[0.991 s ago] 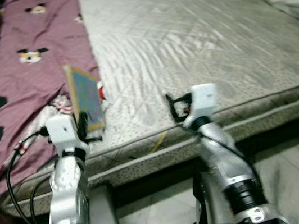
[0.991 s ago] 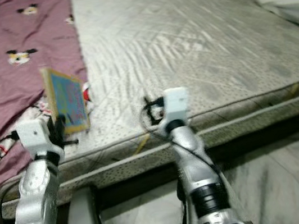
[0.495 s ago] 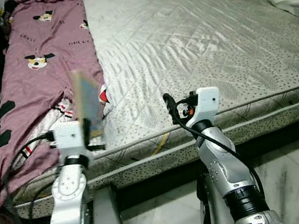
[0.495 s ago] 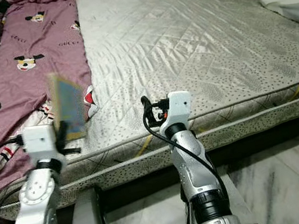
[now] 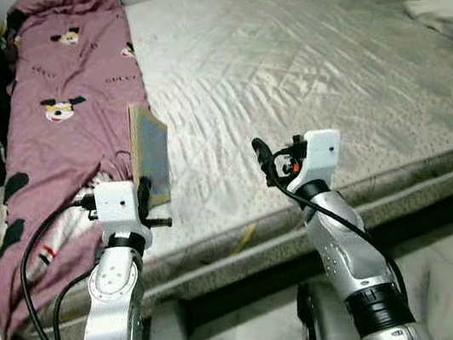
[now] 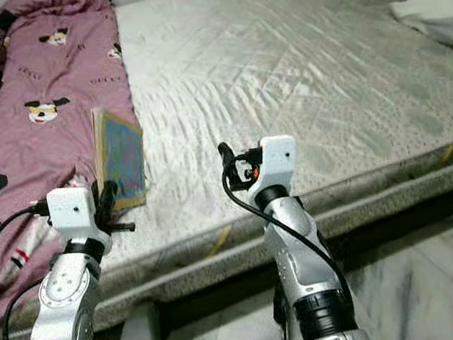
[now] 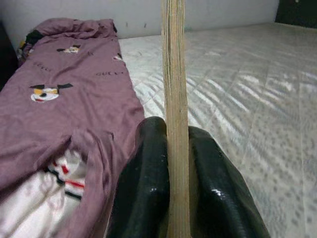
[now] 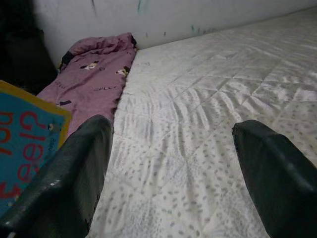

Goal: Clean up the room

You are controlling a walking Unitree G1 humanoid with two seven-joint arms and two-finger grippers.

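The left gripper is pinching a thin book between its jaws, gripping the bottom edge so the book is standing upright above them, over the near edge of the bed. Beyond and beside those jaws a pink cartoon-print blanket is lying along the bed's left side. The right gripper is hovering with jaws spread wide and nothing between them, the bare quilted mattress stretching ahead. A white cloth is lying well apart at the bed's far right.
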